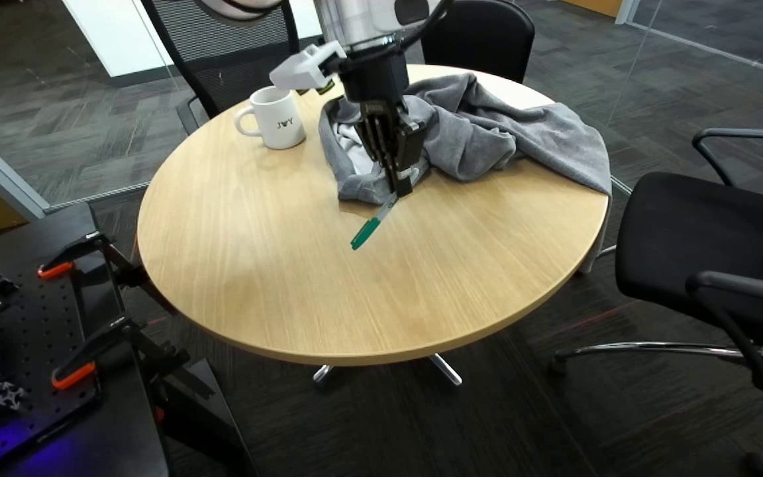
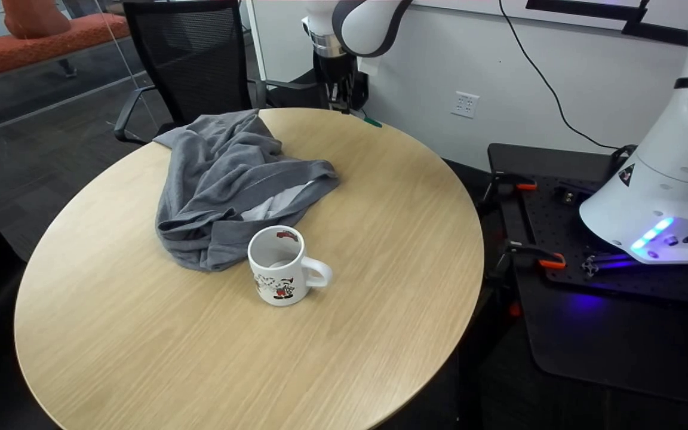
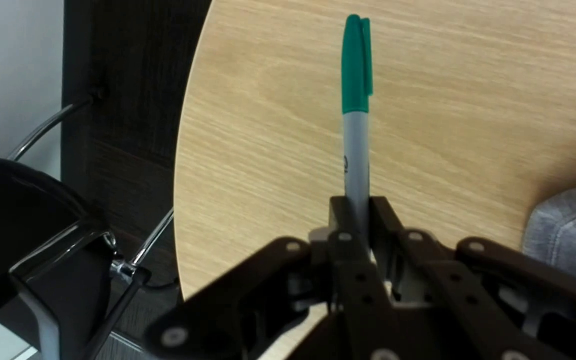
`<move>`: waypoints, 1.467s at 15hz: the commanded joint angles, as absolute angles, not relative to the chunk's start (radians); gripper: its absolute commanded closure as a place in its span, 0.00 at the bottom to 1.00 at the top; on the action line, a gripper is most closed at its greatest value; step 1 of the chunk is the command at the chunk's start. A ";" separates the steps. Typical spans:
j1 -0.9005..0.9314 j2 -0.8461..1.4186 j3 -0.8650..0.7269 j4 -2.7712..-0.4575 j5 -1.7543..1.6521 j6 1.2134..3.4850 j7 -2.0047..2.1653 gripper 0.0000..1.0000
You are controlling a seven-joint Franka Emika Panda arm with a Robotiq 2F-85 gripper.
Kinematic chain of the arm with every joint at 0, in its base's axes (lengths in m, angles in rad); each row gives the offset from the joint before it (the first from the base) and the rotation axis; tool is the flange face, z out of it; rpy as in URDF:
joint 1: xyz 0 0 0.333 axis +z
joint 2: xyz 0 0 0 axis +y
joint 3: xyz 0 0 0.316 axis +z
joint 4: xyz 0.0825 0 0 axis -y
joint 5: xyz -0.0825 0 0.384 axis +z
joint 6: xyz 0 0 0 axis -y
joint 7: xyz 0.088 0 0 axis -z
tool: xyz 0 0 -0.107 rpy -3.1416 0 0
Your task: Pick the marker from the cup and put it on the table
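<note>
Black two-finger end effector pinches slim grey marker with green cap by its barrel, tilted cap-down over round light-wood table; can't tell if touching. Farther out: crumpled grey cloth, upright white ceramic cup just beside it.
</note>
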State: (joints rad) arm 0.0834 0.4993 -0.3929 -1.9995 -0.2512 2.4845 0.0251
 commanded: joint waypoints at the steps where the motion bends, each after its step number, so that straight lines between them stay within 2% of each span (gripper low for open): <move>1: 0.000 0.537 -0.308 -1.944 -0.270 2.412 0.035 0.97; 16: -0.071 0.707 -0.240 -1.815 -0.258 2.290 0.023 0.97; 17: -0.071 0.705 -0.239 -1.815 -0.260 2.291 0.022 0.62; 19: -0.070 0.689 -0.239 -1.824 -0.261 2.303 0.024 0.56; 22: -0.067 0.622 -0.243 -1.875 -0.271 2.344 0.023 0.32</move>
